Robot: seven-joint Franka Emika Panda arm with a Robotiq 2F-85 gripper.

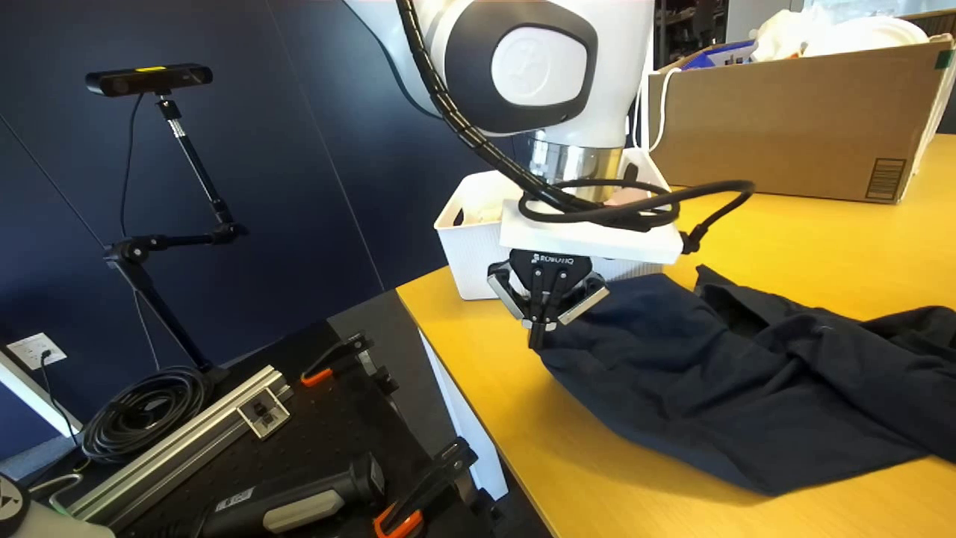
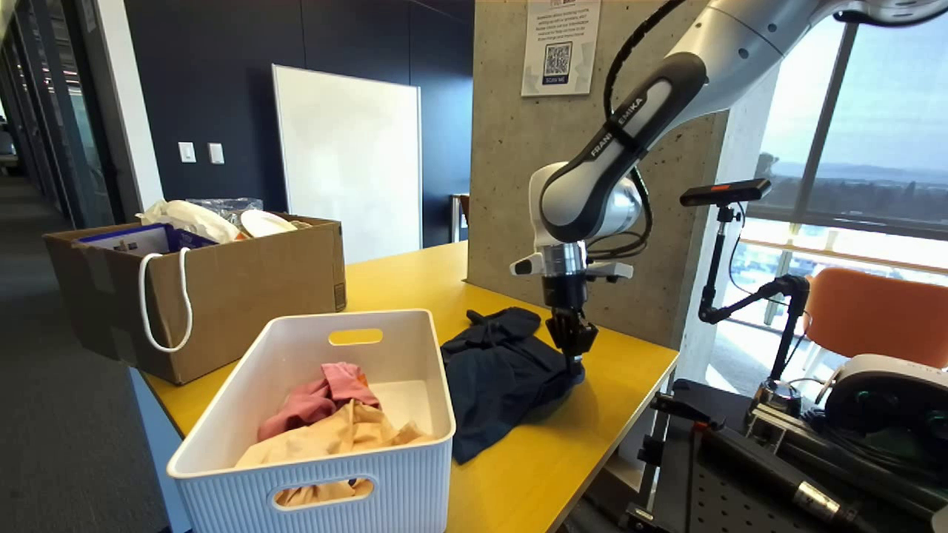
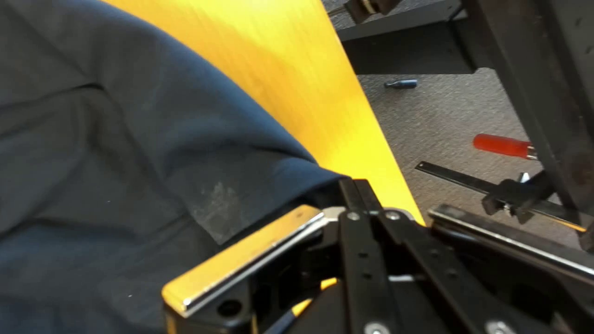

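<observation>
A dark navy cloth (image 1: 717, 373) lies rumpled on the yellow table (image 1: 478, 351). It also shows in an exterior view (image 2: 503, 377) and in the wrist view (image 3: 116, 153). My gripper (image 1: 536, 336) points down at the edge of the cloth near the table's side. In the wrist view its fingertips (image 3: 356, 183) are together, and the cloth's edge runs up to a point between them. The cloth there is raised slightly off the table. In an exterior view the gripper (image 2: 574, 361) meets the cloth's near end. The pinched bit of cloth is mostly hidden by the fingers.
A white bin (image 2: 318, 466) holding pink and peach cloths stands on the table, behind the gripper in an exterior view (image 1: 478, 254). A cardboard box (image 2: 252, 289) stands beside it. A black cart (image 2: 726, 474) with clamps and a camera stand (image 2: 789, 311) adjoins the table edge.
</observation>
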